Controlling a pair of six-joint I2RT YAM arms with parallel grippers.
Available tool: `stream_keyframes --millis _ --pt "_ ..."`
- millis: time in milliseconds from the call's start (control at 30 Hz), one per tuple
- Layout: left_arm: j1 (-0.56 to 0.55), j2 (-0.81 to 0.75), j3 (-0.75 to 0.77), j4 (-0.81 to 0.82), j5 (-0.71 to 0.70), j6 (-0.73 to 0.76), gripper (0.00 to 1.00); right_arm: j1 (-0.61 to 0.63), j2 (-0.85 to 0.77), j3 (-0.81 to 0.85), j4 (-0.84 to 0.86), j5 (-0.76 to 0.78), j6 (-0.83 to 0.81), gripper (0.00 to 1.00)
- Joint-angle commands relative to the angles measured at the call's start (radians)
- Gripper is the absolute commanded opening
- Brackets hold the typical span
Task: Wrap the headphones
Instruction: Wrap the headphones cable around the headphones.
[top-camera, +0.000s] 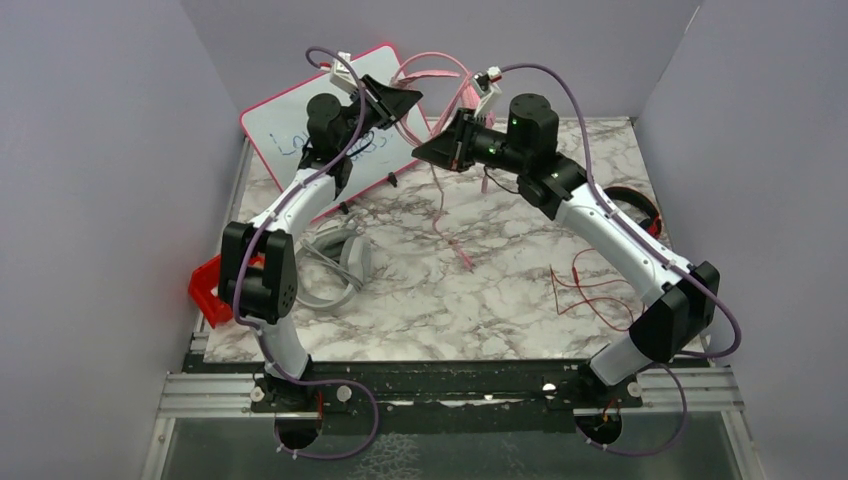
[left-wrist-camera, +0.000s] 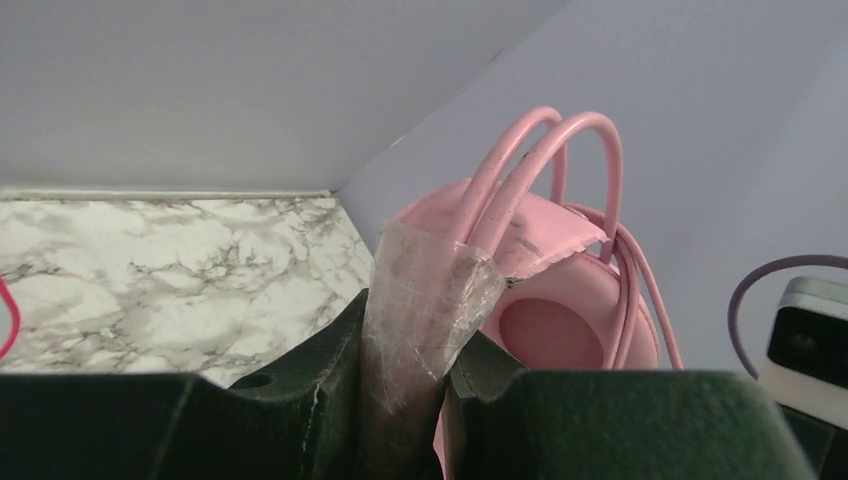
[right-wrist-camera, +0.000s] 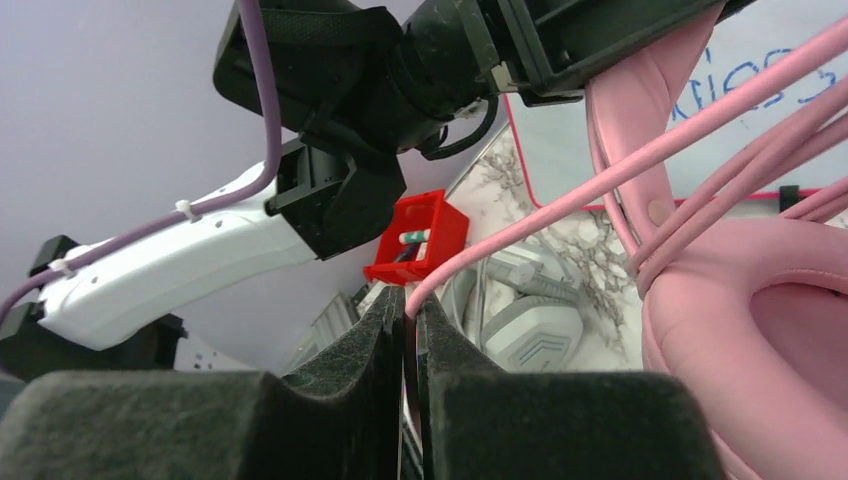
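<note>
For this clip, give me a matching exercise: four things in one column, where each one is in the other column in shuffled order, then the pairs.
1. pink headphones
2. grey headphones
3. red-and-black headphones
4. whiteboard

A. on the table beside the left arm
B. raised off the table
C. partly hidden behind the right arm
D. standing at the far left of the table

Pairs: 1-B, 2-A, 3-C, 4-D

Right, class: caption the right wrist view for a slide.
Right end effector shut on thin pink cable beside padded pink headphones.
</note>
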Motion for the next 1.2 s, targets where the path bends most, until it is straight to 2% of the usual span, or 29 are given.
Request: stream_keyframes --millis 0,67,200,467,567,733,867,933,1033,1167 --pt "0.003 -0.075 -0.001 0.171 -0.116 -0.146 0.0 0.025 -0.008 0.016 -0.041 0.131 -0.06 0.18" --pt "0.004 -0.091 -0.017 0.199 -0.129 -0.18 0.0 0.028 0.002 0.015 -0.056 0.071 -0.088 0.25" --pt "0.005 -0.112 -0.026 0.234 -0.159 -0.236 0.0 0.072 -0.026 0.003 -0.127 0.059 -0.179 0.51" --pt "0.006 -0.102 0.052 0.269 -0.141 -0.307 0.0 0.077 -0.166 -0.127 -0.264 0.137 -0.313 0.77" --pt "0.006 -0.107 0.078 0.275 -0.13 -0.322 0.0 0.077 -0.214 -0.178 -0.279 0.168 -0.39 0.8" --pt "0.016 -0.11 0.114 0.275 -0.119 -0.347 0.0 0.077 -0.346 -0.305 -0.183 0.171 -0.501 0.86" --pt "0.021 -0.102 0.134 0.275 -0.114 -0.393 0.0 0.064 -0.368 -0.305 -0.227 0.282 -0.49 0.9" --pt "0.021 -0.102 0.15 0.277 -0.111 -0.402 0.0 0.003 -0.379 -0.335 -0.221 0.256 -0.47 0.9" --pt "0.022 -0.104 0.177 0.277 -0.105 -0.419 0.0 -0.089 -0.444 -0.491 -0.065 0.167 -0.482 0.89" --pt "0.022 -0.117 0.202 0.277 -0.106 -0.439 0.0 -0.173 -0.494 -0.78 0.317 -0.029 -0.379 0.89"
